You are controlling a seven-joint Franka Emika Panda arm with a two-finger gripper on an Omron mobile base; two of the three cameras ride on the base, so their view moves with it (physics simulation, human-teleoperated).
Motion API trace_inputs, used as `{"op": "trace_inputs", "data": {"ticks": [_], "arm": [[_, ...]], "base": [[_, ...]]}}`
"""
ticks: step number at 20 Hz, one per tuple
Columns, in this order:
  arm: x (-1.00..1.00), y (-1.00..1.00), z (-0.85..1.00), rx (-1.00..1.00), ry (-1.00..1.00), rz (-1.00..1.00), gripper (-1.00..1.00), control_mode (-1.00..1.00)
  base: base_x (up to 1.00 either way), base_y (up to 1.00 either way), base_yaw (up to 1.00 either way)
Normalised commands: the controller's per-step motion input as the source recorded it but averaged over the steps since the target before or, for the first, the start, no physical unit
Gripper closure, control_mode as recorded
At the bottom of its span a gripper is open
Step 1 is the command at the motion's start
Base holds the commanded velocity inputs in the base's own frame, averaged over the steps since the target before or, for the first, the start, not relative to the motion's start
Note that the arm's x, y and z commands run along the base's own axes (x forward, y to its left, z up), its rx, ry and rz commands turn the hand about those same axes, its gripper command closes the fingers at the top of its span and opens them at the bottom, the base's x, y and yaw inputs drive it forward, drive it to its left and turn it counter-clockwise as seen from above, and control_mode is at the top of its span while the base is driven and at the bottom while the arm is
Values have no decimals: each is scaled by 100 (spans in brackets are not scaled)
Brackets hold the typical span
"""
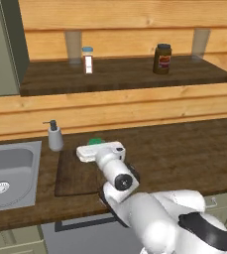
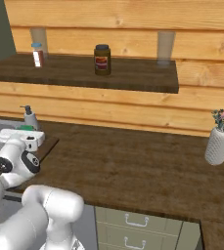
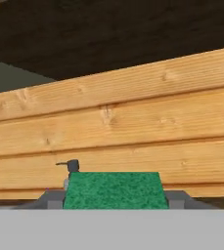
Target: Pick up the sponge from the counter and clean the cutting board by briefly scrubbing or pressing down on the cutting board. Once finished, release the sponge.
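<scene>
The sponge (image 3: 113, 190) shows its green top between my two finger tips in the hand view, and my gripper (image 3: 113, 200) is shut on it. From the left base view a sliver of the green sponge (image 1: 95, 141) peeks out behind my white hand, with the gripper (image 1: 96, 145) over the far edge of the cutting board (image 1: 75, 178). The board is a dark flat rectangle lying on the counter (image 1: 184, 154) just right of the sink. In the right base view the sponge (image 2: 26, 128) sits at my hand above the board's corner (image 2: 47, 145). Whether the sponge touches the board is hidden.
A grey soap dispenser (image 1: 55, 135) stands just left of the hand, beside the metal sink (image 1: 11, 173). The wooden plank wall is close ahead. A shelf (image 1: 125, 74) above holds two jars. A white vase (image 2: 218, 144) with flowers stands far right on the counter.
</scene>
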Motion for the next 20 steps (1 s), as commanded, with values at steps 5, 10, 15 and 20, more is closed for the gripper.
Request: {"op": "trace_inputs", "data": {"ticks": [5, 10, 15, 20], "arm": [[-18, -99, 100, 9, 36, -4, 100, -100], [-17, -99, 58, 0, 47, -5, 100, -100], [-7, -100, -9, -7, 59, -5, 100, -100], [3, -59, -25, -26, 52, -14, 100, -100]], "base": [[0, 0, 0], [0, 0, 0], [0, 0, 0], [0, 0, 0]]}}
